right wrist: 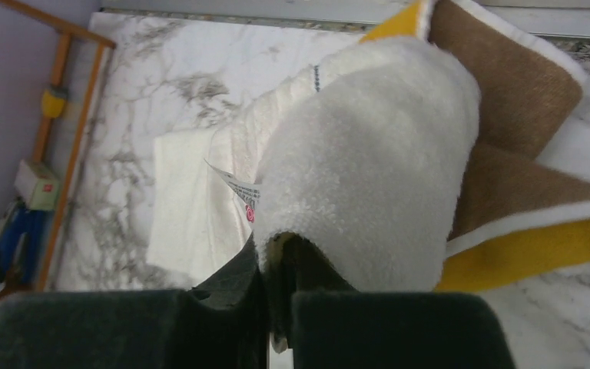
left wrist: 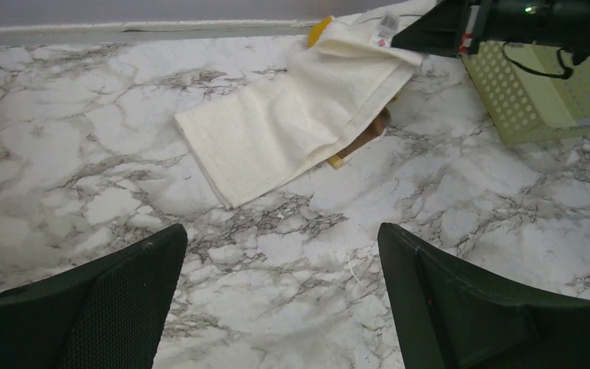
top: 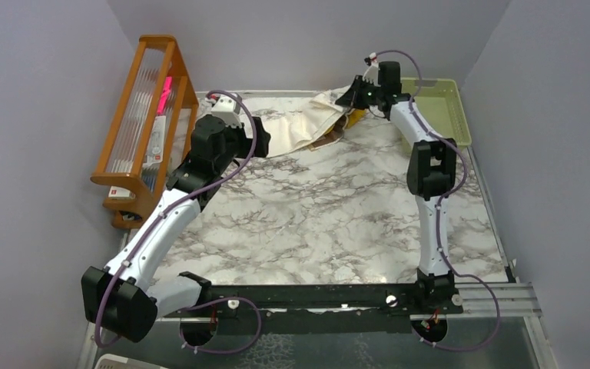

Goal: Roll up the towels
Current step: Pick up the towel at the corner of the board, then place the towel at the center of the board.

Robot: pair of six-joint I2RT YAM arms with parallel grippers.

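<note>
I'm watching my right end effector clenching the labelled edge of the cream towel, which is draping over the brown towel and yellow towel. The pile is lying at the table's 12 o'clock, with the basket sitting at 1 o'clock. My left end effector is hanging released at 11 o'clock, just short of the cream towel.
</note>
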